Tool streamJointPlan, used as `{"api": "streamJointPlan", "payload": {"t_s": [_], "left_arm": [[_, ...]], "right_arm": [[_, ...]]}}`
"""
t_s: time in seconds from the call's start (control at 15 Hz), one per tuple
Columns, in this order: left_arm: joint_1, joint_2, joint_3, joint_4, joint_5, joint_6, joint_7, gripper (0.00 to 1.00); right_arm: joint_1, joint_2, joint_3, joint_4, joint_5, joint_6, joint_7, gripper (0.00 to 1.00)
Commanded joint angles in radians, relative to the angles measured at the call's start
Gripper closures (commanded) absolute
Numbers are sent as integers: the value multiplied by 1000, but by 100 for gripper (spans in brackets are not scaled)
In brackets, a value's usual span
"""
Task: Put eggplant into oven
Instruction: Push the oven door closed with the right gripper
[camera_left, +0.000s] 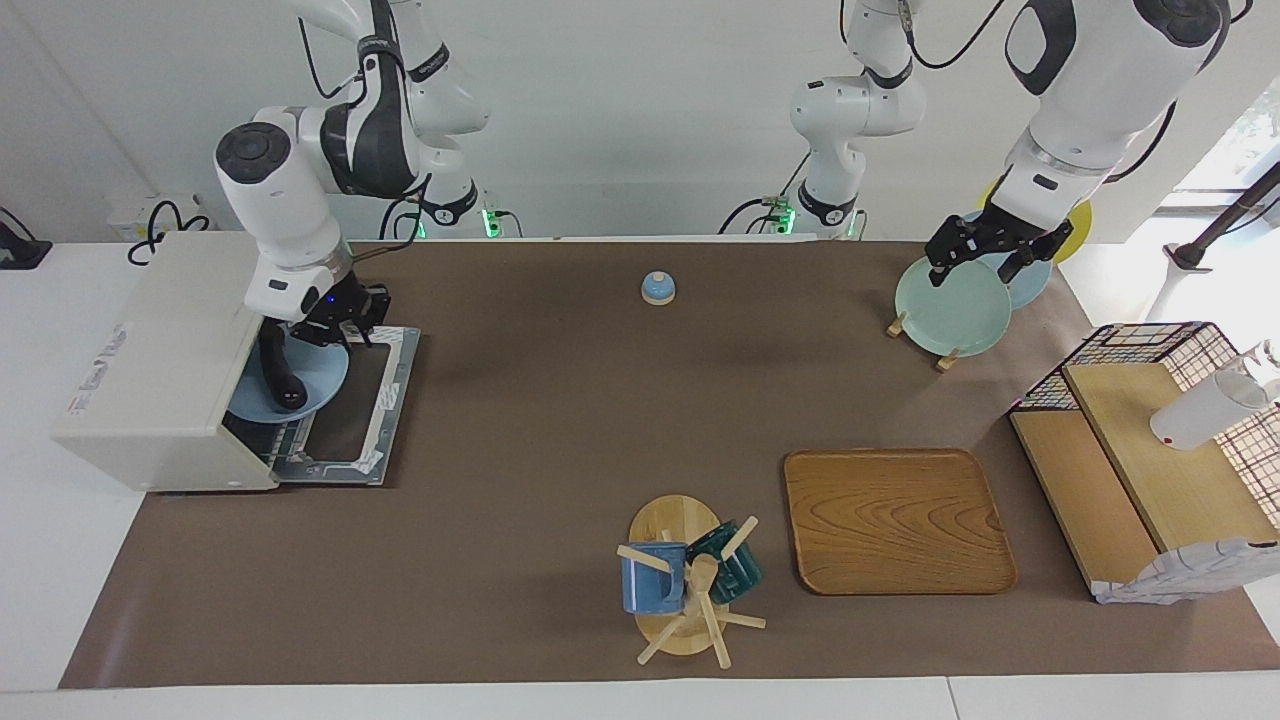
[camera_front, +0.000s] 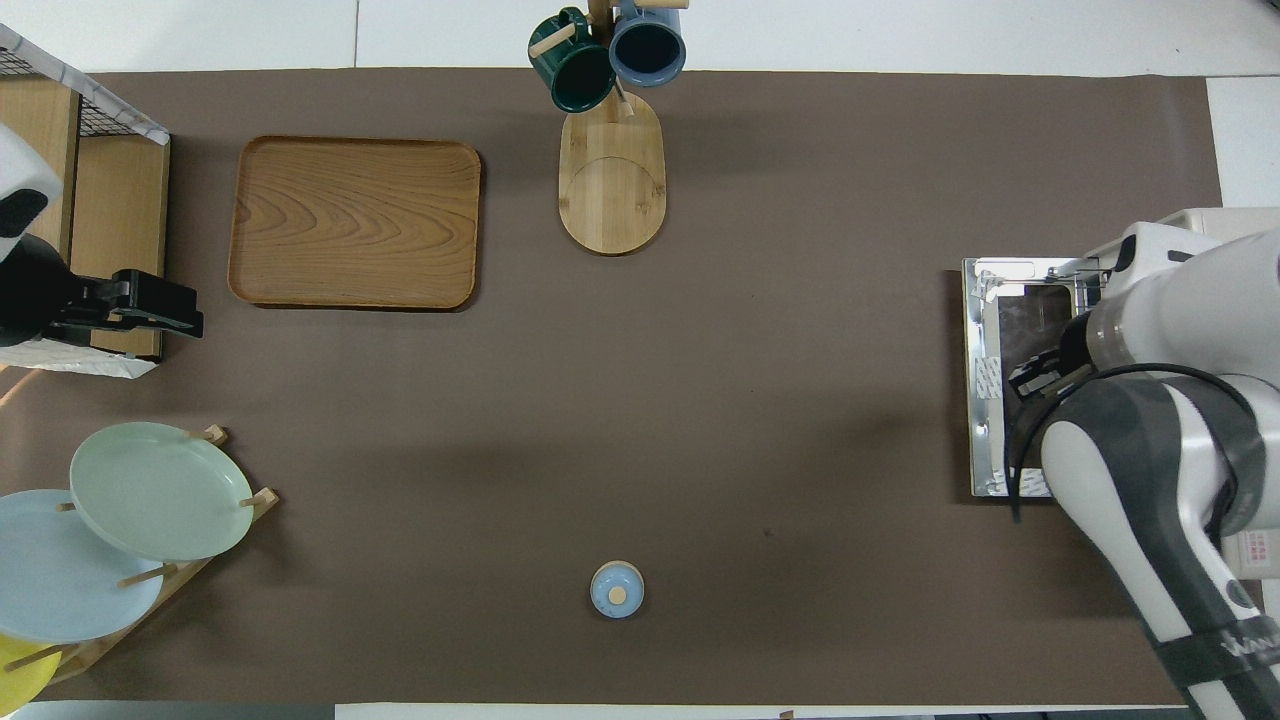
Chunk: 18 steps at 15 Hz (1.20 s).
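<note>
The cream-white oven (camera_left: 150, 370) stands at the right arm's end of the table with its glass door (camera_left: 385, 400) dropped open. A blue plate (camera_left: 322, 385) lies in the oven's mouth, partly inside. The dark eggplant (camera_left: 282, 380) lies on the plate. My right gripper (camera_left: 335, 328) is raised over the open oven door, just beside the eggplant's stem end. In the overhead view my right arm covers the plate and eggplant; only the door (camera_front: 985, 330) shows. My left gripper (camera_left: 975, 270) hangs open and empty near the wooden shelf.
A small blue bell (camera_left: 657, 288) sits mid-table near the robots. A green plate (camera_left: 950, 305) stands in the rack at the left arm's end. A wooden tray (camera_left: 895, 520), a mug tree (camera_left: 690, 580) and a wire-sided wooden shelf (camera_left: 1150, 450) lie farther out.
</note>
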Motion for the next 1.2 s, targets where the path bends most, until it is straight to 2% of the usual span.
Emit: {"api": "streamJointPlan", "payload": {"t_s": [0.0,0.33,1.13], "left_arm": [[11,2,-10,5,14,-13,7,0],[11,2,-10,5,14,-13,7,0],[11,2,-10,5,14,-13,7,0]], "right_arm": [[44,75,1,-22,13,103,92,100],[48,142,0,-114,10,291,143,100],[8,158,-2,-191,-4,366,134,100]]}}
